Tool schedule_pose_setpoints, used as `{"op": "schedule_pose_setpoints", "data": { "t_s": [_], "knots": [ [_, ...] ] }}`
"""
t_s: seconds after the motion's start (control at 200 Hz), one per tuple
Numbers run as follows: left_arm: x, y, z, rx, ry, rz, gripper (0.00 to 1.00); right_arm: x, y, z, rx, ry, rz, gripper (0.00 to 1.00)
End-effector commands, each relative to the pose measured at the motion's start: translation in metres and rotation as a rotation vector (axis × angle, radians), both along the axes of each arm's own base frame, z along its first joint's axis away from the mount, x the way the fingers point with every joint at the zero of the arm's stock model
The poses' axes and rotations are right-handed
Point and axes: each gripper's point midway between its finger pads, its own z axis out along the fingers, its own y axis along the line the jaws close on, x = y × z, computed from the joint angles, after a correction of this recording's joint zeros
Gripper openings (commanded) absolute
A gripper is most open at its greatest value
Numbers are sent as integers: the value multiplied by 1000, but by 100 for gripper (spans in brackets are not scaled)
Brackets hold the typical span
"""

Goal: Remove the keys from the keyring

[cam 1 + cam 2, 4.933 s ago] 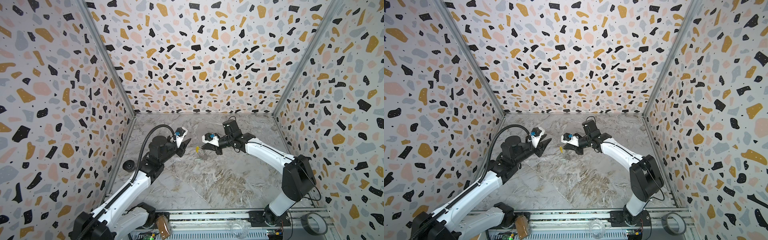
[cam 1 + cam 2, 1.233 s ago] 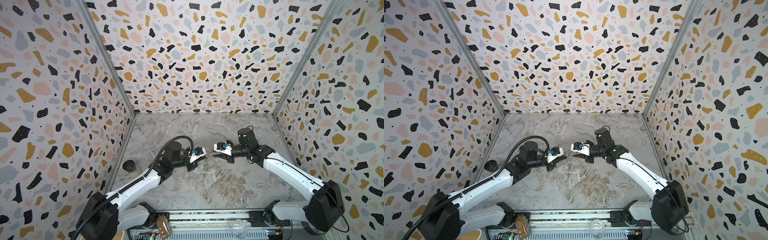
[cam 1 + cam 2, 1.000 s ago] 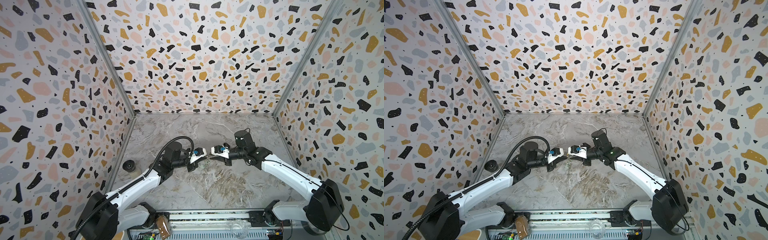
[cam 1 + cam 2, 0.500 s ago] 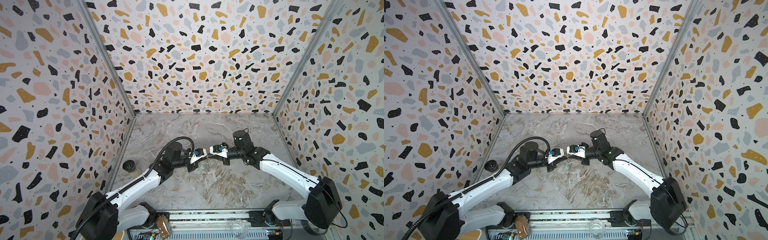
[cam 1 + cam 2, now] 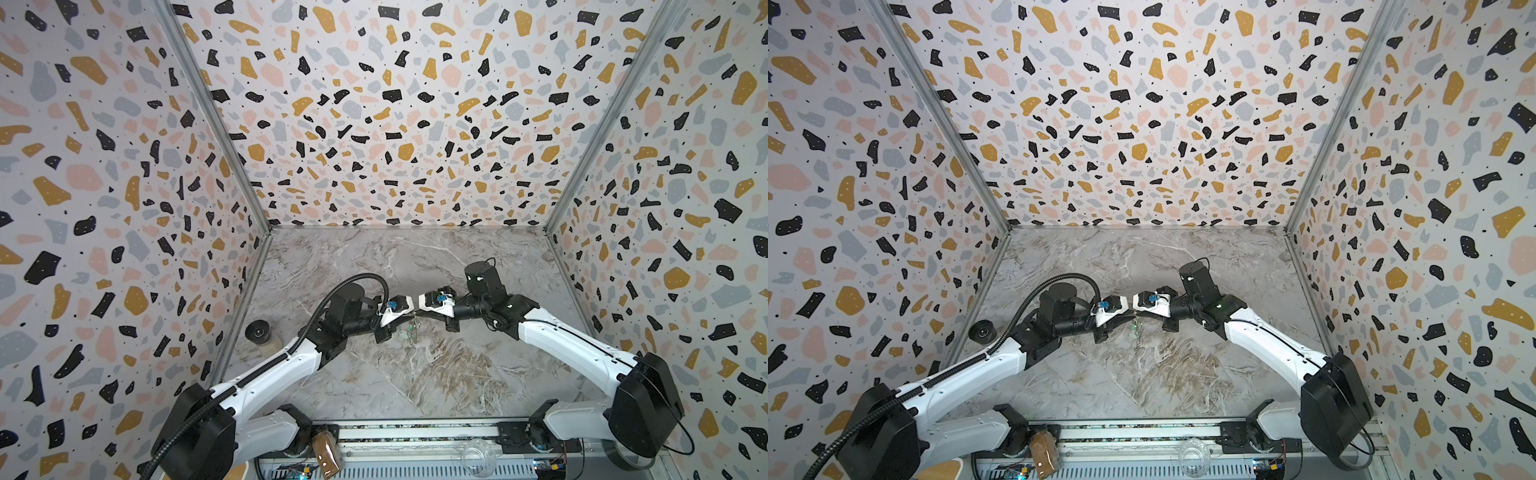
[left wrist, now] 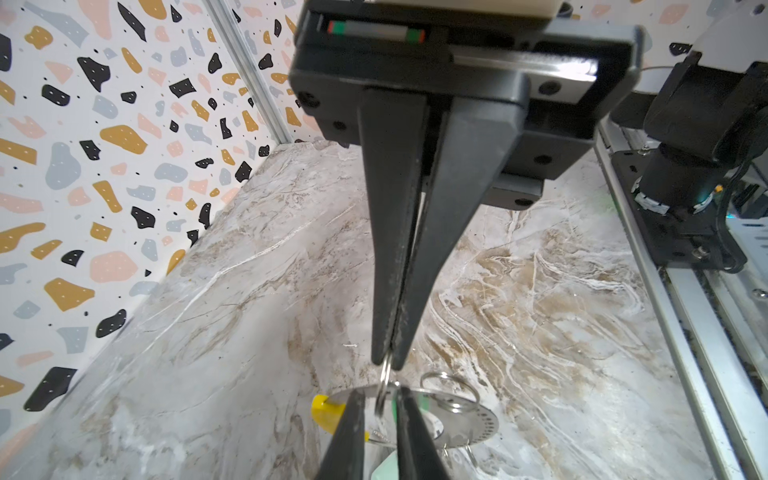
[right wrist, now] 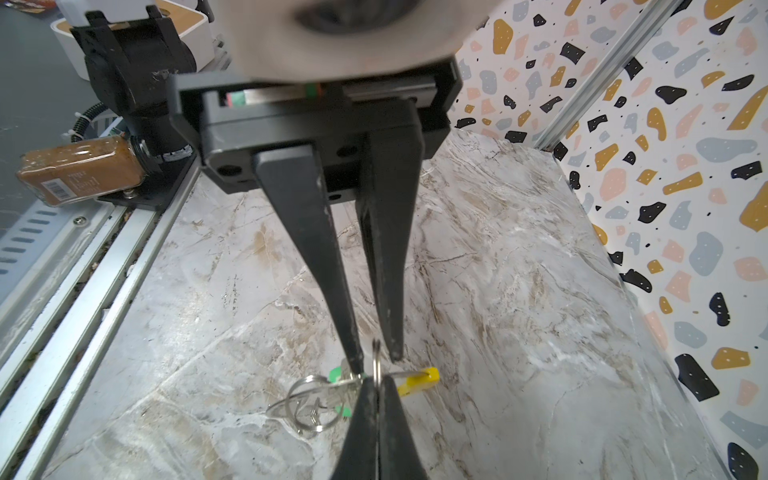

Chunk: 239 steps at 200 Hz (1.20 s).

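Grippers, count: two, meeting tip to tip above the middle of the marble floor (image 5: 415,374) in both top views.
Right gripper (image 6: 387,362): jaws pressed together, pinching a small wire ring (image 6: 381,390) that is seen edge-on.
Left gripper (image 7: 376,358): jaws a little apart, with the same ring standing in the gap. Contact with either finger is not clear.
Keyring (image 6: 478,424): one grey hoop with a dotted rim and one yellow sleeve (image 6: 327,412). It sits just under the meeting tips, and the small wire ring crosses its rim. The link itself is not resolved.
Keys (image 7: 309,415): no blades can be made out. Two tags: green tag (image 7: 332,375) and pale mint tag (image 6: 384,471).
Other wire loops: at least two beside the pinched one, in the right wrist view.
Wrist views only: hoop, sleeve and jaw gaps.
Top views: keyring and tags show only as a small glint with some green below the tips.
Cut off: the mint tag, by the left wrist frame edge. The hoop is partly behind the left fingers.
Contact with the floor: cannot tell.
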Motion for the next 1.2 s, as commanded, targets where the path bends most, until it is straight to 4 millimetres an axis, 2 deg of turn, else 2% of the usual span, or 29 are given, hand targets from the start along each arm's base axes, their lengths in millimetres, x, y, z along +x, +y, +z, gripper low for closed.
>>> {"op": "schedule_pose_setpoints", "data": {
  "t_s": [0.0, 0.185, 0.676, 0.906, 1.191],
  "knots": [
    [8, 7, 31, -2, -136, 55, 23, 0, 2, 7, 6, 23, -4, 1],
    [6, 15, 40, -9, -191, 84, 21, 2, 3, 6, -3, 50, -12, 1],
    [-2, 3, 26, -8, -149, 45, 22, 3, 3, 12, 25, 58, -9, 0],
    [-5, 0, 30, -100, -113, 53, 23, 2, 0, 22, 95, 41, -8, 0],
    [-8, 5, 32, -161, -103, 81, 23, -4, -3, 22, 117, 24, 8, 0]
  ]
}}
